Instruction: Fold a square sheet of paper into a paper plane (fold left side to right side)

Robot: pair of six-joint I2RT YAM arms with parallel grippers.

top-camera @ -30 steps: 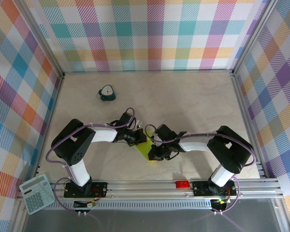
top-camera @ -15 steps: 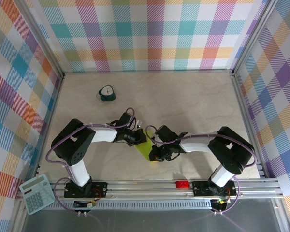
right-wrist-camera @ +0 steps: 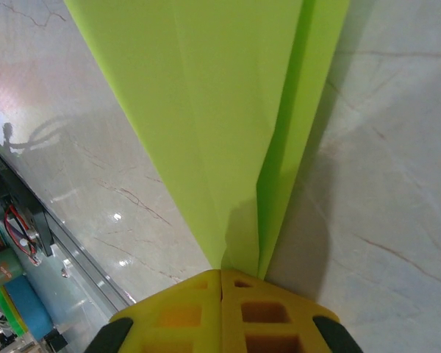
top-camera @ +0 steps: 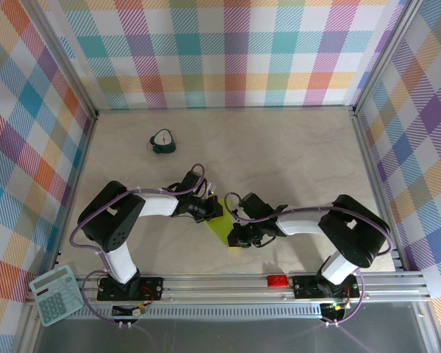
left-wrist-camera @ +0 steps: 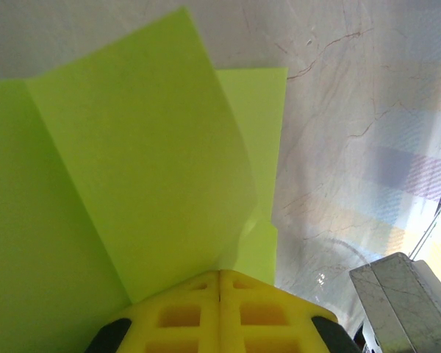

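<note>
Since a second ago the right arm's elbow and wrist have shifted slightly to the right, while the thin, matte, lime yellow-green sheet of paper [top-camera: 220, 226] lies much where it was, near the table's front middle between the two wrists. It is partly folded: the left wrist view shows one flap [left-wrist-camera: 132, 184] lifted over a flatter layer, and the right wrist view shows narrow overlapping layers [right-wrist-camera: 220, 110] tapering toward the fingers along a crease. It rests on a pale, marble-patterned table [top-camera: 294, 154] with fine brown veins, enclosed by walls of pastel plaid cloth [top-camera: 228, 51], with a silver aluminium rail [top-camera: 220, 283] along the near edge. The left gripper [top-camera: 212, 211] has its yellow fingers pressed together [left-wrist-camera: 219, 283], pinching the paper's edge. The right gripper [top-camera: 237, 235] is likewise closed [right-wrist-camera: 220, 278], with the layers running into the seam between its pads. A small teal clock [top-camera: 162, 142] stands well apart toward the back left, a small red block [top-camera: 278, 280] sits on the rail, and a pale green calculator [top-camera: 55, 294] lies at the front left corner.
</note>
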